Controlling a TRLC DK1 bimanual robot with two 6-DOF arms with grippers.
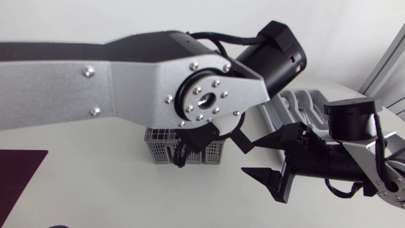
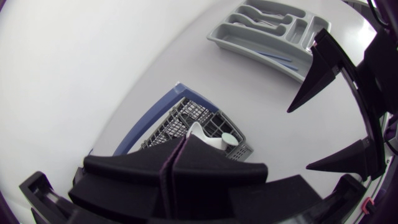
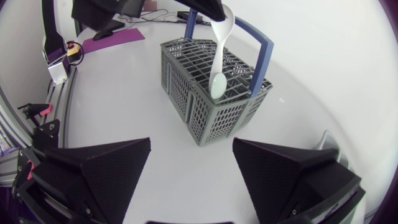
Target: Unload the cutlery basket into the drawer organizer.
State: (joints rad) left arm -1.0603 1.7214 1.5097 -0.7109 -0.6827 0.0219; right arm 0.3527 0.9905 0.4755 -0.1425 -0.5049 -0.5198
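Left claw (image 2: 179, 148) is clamped on the handle of a white spoon (image 3: 219, 68), whose bowl hangs into the top of the grey cutlery basket (image 3: 205, 118), mid-bench (image 3: 124, 93). Right claw (image 3: 192, 144) gapes wide and empty beside the basket. The drawer organizer (image 2: 249, 55) lies towards the far right corner.

Left arm link (image 1: 76, 88): my broad, flat, silver-grey plate, set with small bright round-headed screws (image 1: 88, 72).
Left joint flange (image 1: 205, 98): a silver disc in a black ring, with screws circling a central hub.
Left motor housing (image 1: 273, 56): a black cylinder with a boxy black cap.
Left cable (image 1: 215, 38): black and sleeved.
Left gripper (image 2: 181, 142): my two broad, matte black wedge fingers (image 2: 211, 160).
Right arm body (image 1: 332, 163): a black cylinder under a black block-shaped housing (image 1: 351, 117); a silver-grey link (image 1: 387, 158) behind.
Right cable (image 1: 351, 190): thin and black.
Right gripper (image 3: 190, 155): matte black wedge fingers (image 3: 106, 177) with finely grained faces.
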